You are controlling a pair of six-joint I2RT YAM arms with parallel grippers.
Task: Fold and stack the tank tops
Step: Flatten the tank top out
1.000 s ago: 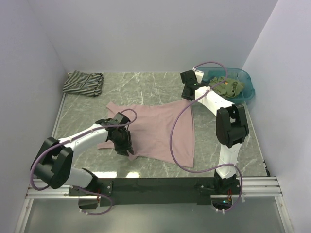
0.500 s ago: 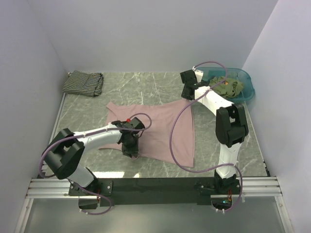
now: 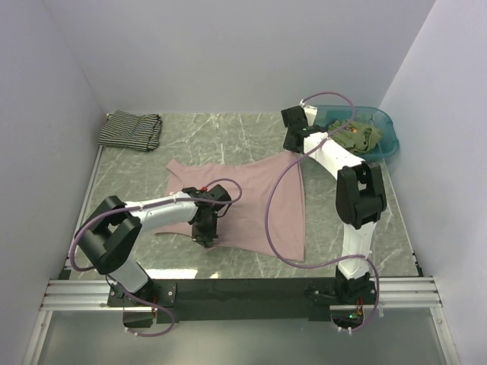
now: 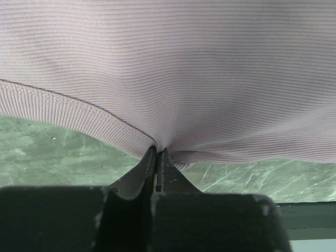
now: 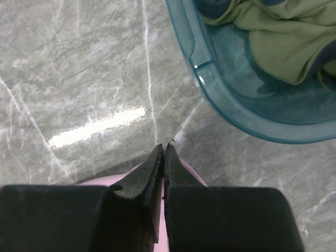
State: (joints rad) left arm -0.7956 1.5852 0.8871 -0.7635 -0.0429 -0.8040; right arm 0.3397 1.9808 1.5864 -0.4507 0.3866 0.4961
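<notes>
- While both sets of jaws are clenched on it, the pink tank top lies spread over the middle of the counter, drawn out between the two arms.
- From the near left corner, the left arm lies low over the cloth, and the left jaws pinch the garment's near hem on its left part.
- Seen from the left wrist, the ribbed pink tank top fills the upper frame and gathers into a pucker where it enters the tightly closed left jaws. Its banded hem curves away to the left, above the green marbled counter.
- Reaching to the far right, the right arm has the right jaws pressed together on the garment's far right corner, which is pulled into a point toward them.
- Seen from the right wrist, a little pink cloth shows on either side of the closed tips, with bare counter beyond.
- Just beside that corner stands the teal basin, against the right wall at the far edge, its rim close to the right jaws but apart from them.
- Crumpled inside the basin are the olive tank tops.
- Folded and well apart from the rest, the striped tank top sits in the far left corner of the counter.
</notes>
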